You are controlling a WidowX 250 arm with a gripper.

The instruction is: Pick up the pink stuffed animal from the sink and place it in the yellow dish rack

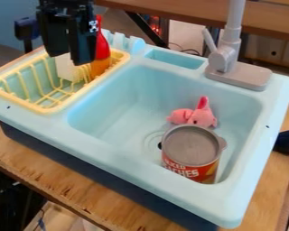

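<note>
Over yellow rack [48,109]: your gripper [67,59] hung.
Grip: you couldn't tell how wide.
Red-orange bottle [101,52]: stood in rack, near gripper.
Sink [117,103]: held can [192,149], pink toy [201,118] near it.

Lt blue sink [114,106], pink toy [200,118] nr red can [192,151], gry faucet [225,57]

This looks like a robotics lab or workshop: a black robot gripper [67,59] hangs over the back left corner of a pale-blue plastic toy sink [132,161], which stands on a wooden table [56,180] with a rough, chipped front edge. Beyond the sink's back edge are a long brown wooden board [171,11] and thin dark loose cables [186,50].
</note>
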